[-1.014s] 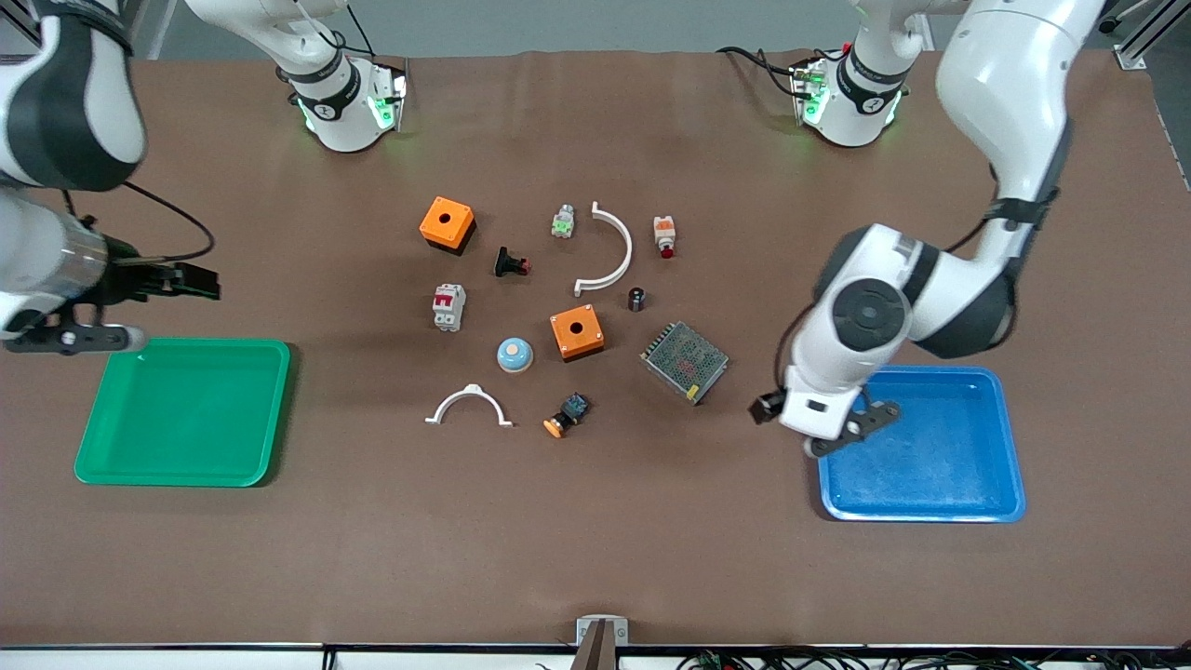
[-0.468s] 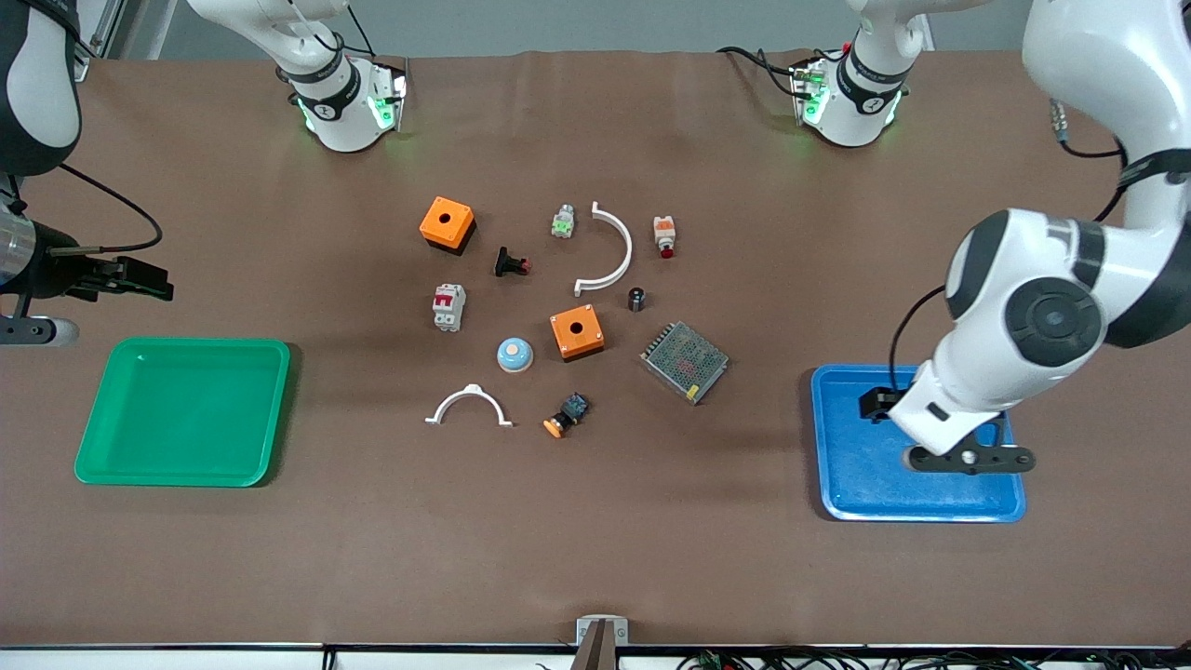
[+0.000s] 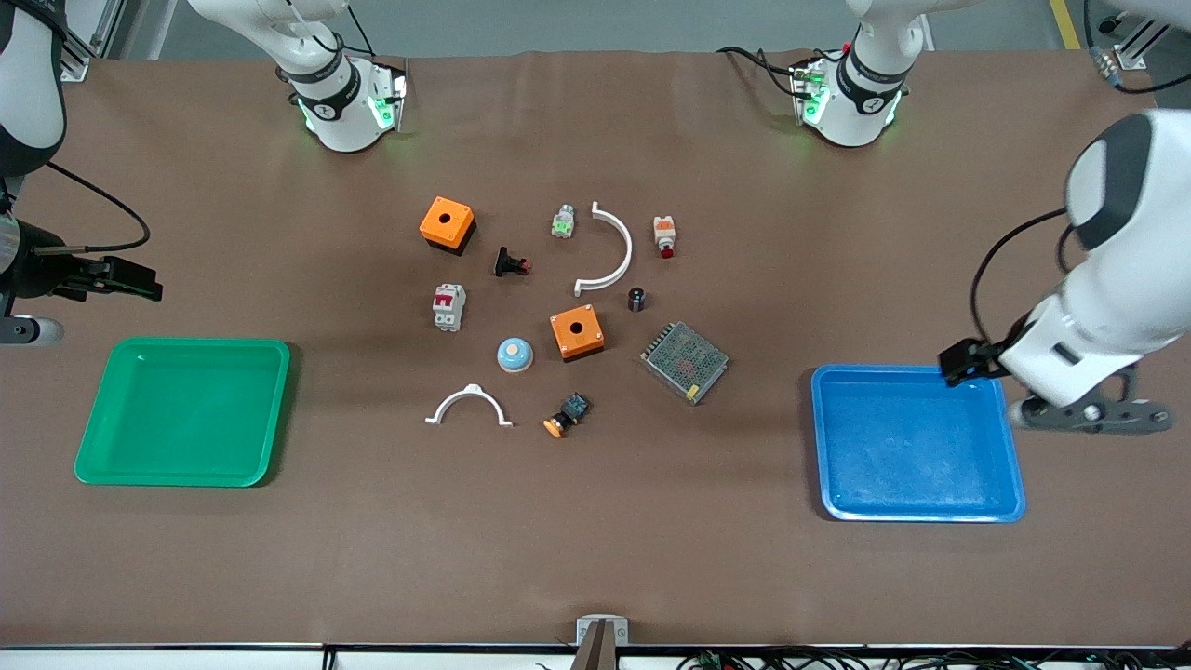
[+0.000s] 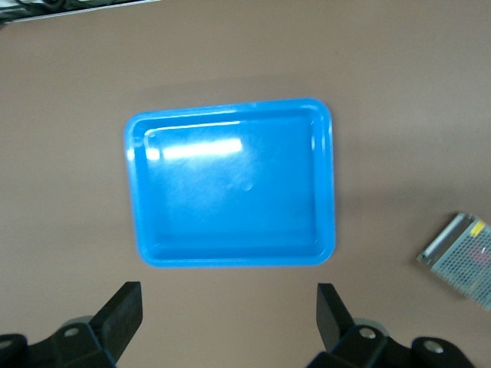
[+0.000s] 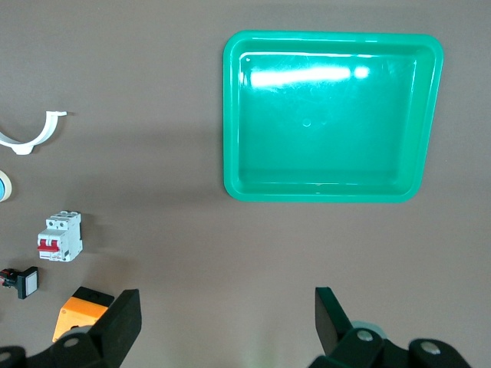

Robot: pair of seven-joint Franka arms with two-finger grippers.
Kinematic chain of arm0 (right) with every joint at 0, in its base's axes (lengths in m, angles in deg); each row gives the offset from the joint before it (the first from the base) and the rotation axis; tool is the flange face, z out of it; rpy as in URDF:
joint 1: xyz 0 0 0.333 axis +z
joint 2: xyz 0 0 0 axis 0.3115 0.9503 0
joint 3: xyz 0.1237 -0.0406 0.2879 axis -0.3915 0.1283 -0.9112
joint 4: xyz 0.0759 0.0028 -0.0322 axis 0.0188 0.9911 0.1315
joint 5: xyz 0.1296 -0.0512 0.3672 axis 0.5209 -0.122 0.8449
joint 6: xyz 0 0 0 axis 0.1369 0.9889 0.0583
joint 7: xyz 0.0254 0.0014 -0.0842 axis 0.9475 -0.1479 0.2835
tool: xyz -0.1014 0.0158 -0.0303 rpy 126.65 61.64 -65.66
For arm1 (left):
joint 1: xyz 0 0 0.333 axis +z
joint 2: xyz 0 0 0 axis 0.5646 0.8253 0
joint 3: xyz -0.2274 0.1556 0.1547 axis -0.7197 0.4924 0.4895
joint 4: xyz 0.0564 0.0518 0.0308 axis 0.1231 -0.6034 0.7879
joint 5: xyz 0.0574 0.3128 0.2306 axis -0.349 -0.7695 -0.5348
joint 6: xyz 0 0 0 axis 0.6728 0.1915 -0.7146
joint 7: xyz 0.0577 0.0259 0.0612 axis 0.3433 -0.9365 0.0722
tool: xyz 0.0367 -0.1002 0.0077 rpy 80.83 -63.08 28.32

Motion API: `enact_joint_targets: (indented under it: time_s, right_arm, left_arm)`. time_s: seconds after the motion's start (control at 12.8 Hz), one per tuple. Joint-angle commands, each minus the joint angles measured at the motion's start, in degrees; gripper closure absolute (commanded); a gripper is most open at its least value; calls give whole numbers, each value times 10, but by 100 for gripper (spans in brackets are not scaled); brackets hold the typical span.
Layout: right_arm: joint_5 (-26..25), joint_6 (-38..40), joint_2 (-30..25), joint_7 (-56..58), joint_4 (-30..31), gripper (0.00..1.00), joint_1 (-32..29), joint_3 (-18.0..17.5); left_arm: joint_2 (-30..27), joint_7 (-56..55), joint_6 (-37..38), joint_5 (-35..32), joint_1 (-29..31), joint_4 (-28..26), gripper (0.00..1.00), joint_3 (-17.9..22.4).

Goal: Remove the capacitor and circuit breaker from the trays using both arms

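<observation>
Bright, even overhead light; soft shadows beside the parts. Glare streaks the blue tray (image 4: 230, 184) and green tray (image 5: 330, 115). Everything looks sharp.

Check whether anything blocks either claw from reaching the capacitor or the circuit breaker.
Nothing visible does. The capacitor and circuit breaker lie on the table among the loose parts, not in a tray. The left claw hangs open beside the blue tray, the right claw open near the green tray, both up with a free descent.

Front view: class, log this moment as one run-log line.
capacitor: on table | circuit breaker: on table | left gripper: open | right gripper: open
</observation>
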Motion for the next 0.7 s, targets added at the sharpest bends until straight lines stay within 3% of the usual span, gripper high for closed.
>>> enact_joint_targets:
  time_s: [0.0,0.31,0.47,0.62]
  right_arm:
    - [-1,8,4,4,-15,0,-15,-9]
    - [-4,12,8,3,-54,0,-14,-10]
    - [-1,50,7,4,-78,0,-16,-10]
    - [-1,85,7,5,-103,0,-21,-9]
  left_arm:
    - [-52,40,39,14,-27,-15,0,48]
    - [-130,42,108,71,-114,-34,0,160]
    - [-168,47,109,103,-115,-66,0,190]
    - [-193,74,112,101,-115,-86,0,195]
